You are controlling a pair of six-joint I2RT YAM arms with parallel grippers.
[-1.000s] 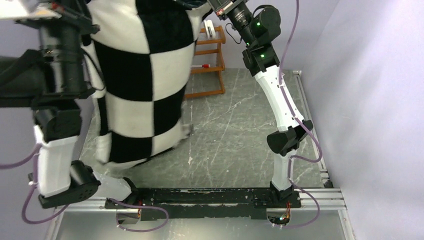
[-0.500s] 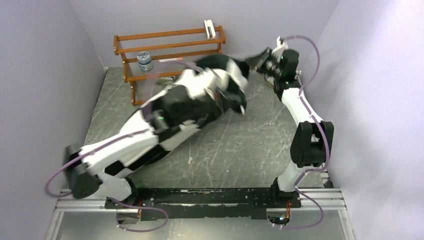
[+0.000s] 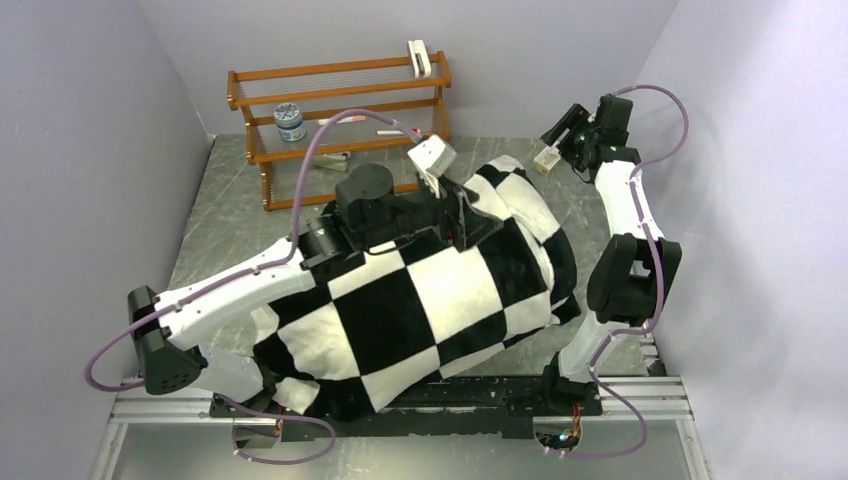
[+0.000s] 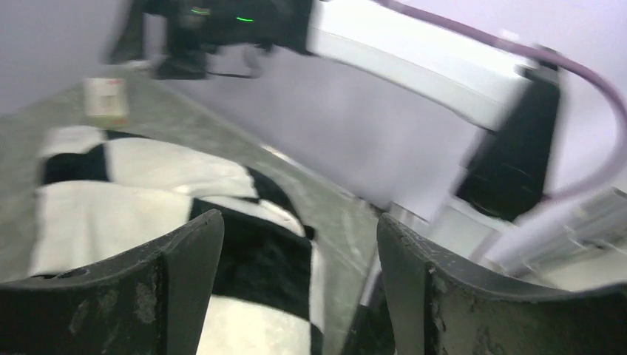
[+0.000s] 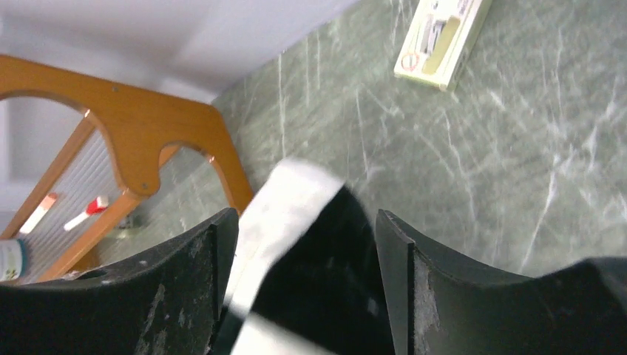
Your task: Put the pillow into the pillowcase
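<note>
Scratched grey-green stone-look tabletop (image 3: 225, 210); lavender walls (image 3: 80, 140) on three sides; wooden rack (image 3: 340, 70) at upper centre. Pillowcase (image 3: 420, 300) sprawled plump from centre to lower left; pillow not visible. Left gripper (image 4: 299, 222) spread wide above the checks, pinching nothing. Right gripper (image 5: 307, 218) likewise spread, blurred cloth between the fingers, no pinch seen. Small carton (image 5: 442, 41) at upper right of the right wrist view: print unreadable.

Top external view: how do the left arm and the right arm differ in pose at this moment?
The white-and-black left arm stretches low and slantwise across the black-and-white checkered plush pillowcase; the white-and-black right arm stands folded up beside it, on the right. The left gripper hangs over the pillowcase; the right gripper faces its far corner from just beyond the cloth. Both grippers stand open, holding nothing.
</note>
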